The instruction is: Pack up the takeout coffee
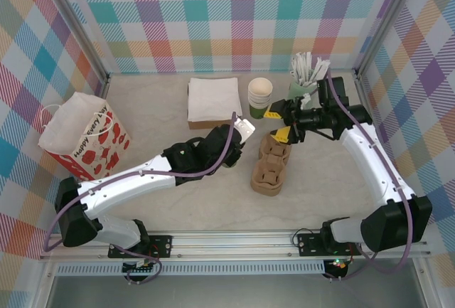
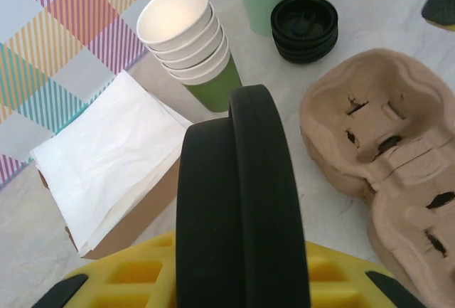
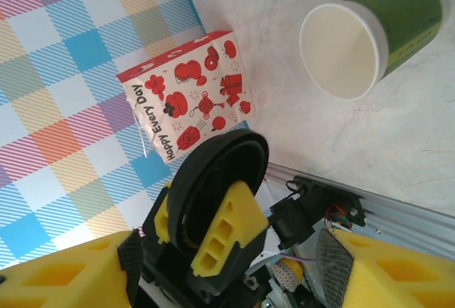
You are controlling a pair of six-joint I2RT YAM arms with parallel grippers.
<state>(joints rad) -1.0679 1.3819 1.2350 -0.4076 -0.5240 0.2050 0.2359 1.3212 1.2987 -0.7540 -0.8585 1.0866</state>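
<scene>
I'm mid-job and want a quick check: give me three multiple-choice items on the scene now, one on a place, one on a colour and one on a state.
1. Where does the red-and-white paper gift bag stand?
A) at the left side of the table
B) at its far right corner
C) between the two arm bases

2. What colour is the round plastic lid held in the left gripper?
A) white
B) black
C) green

3. The single green paper cup with the cream inside is:
A) capped
B) open, with no lid
C) crushed flat

Answers:
1 A: the top view shows the bag by the left wall.
2 B: the lid's edge is black in the left wrist view.
3 B: the right wrist view looks straight into its bare cream inside.
</scene>
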